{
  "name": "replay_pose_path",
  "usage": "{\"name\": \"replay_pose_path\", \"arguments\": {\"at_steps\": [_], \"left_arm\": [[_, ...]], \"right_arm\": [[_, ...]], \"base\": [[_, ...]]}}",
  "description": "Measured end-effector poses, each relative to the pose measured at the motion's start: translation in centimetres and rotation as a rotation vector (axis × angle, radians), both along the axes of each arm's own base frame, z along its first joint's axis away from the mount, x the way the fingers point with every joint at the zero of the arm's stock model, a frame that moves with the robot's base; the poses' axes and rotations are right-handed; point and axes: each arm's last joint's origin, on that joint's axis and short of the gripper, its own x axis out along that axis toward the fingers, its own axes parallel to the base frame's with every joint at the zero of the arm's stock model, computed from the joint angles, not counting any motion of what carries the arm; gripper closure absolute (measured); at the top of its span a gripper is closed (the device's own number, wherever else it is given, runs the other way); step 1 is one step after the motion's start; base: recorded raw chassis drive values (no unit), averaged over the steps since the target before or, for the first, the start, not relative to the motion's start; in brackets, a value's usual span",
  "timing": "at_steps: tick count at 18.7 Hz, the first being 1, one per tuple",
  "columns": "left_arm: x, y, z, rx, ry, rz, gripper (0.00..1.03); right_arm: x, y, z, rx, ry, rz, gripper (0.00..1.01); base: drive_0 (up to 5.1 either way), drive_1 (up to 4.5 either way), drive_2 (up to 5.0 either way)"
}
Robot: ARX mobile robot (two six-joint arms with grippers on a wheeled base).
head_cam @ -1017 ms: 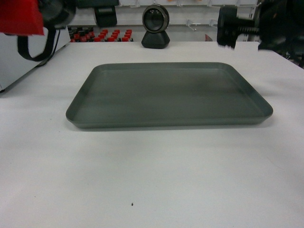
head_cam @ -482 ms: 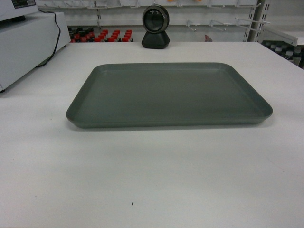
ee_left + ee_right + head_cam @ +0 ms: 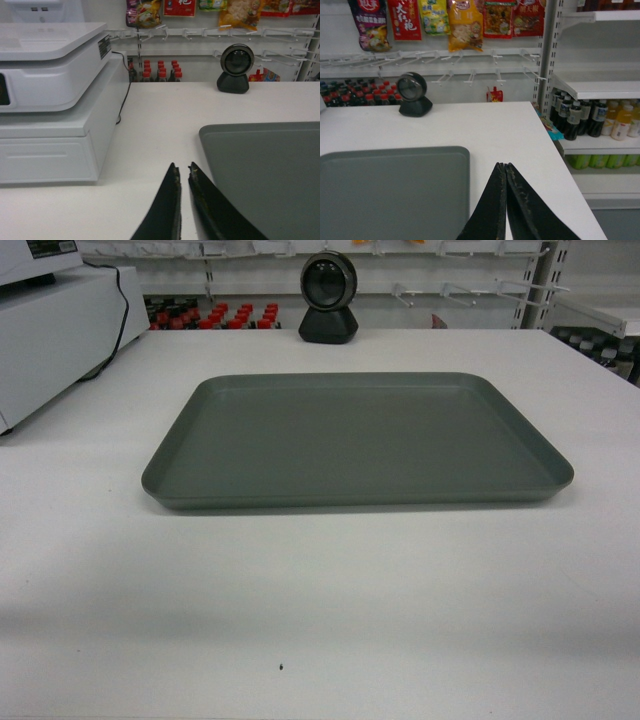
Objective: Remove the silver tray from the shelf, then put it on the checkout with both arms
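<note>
A: Head view has the silver tray [image 3: 357, 440] flat on the checkout [image 3: 320, 610], no arm touching it.

B: So the placing looks done. Claws?

A: Left gripper [image 3: 182, 172] is nearly closed, a thin gap, empty, well clear of the tray. Right gripper [image 3: 505, 170] is pressed closed, empty.

B: Next is probably only pulling further back. Any writing?

A: Hanging snack packets [image 3: 465, 22] carry Chinese characters; I can't read them reliably.
</note>
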Motion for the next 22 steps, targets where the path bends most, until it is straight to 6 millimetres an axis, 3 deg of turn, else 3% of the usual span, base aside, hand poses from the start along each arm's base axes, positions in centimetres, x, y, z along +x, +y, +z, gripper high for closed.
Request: {"name": "replay_pose_path", "arguments": {"at_steps": [2, 3, 5, 10, 13, 22], "left_arm": [[-0.4, 0.2, -0.3, -0.001, -0.001, 0.005, 1.01], [-1.2, 0.3, -0.8, 0.000, -0.003, -0.010, 1.01], [-2.6, 0.7, -1.9, 0.000, 0.000, -0.018, 1.02], [-5.4, 2.3, -3.5, 0.000, 0.000, -0.004, 1.02], [-6.7, 2.2, -4.3, 0.000, 0.004, -0.014, 1.02], [-8.2, 2.2, -5.3, 0.001, -0.024, -0.014, 1.02]], "right_arm": [[-0.4, -0.3, -0.7, -0.007, 0.007, -0.004, 0.99], [-1.0, -0.8, -2.2, -0.015, 0.032, -0.004, 0.99], [-2.3, -1.5, -4.2, -0.020, 0.051, 0.001, 0.99], [-5.0, -2.7, -6.9, -0.018, 0.046, -0.002, 0.99], [-6.2, -3.9, -7.9, -0.017, 0.039, -0.010, 0.99], [-7.6, -3.8, -9.0, -0.018, 0.040, 0.004, 0.99]], "base": [[0.0, 0.00, 0.0], [0.0, 0.00, 0.0], [0.0, 0.00, 0.0], [0.0, 0.00, 0.0], [0.0, 0.00, 0.0], [0.0, 0.00, 0.0]]}}
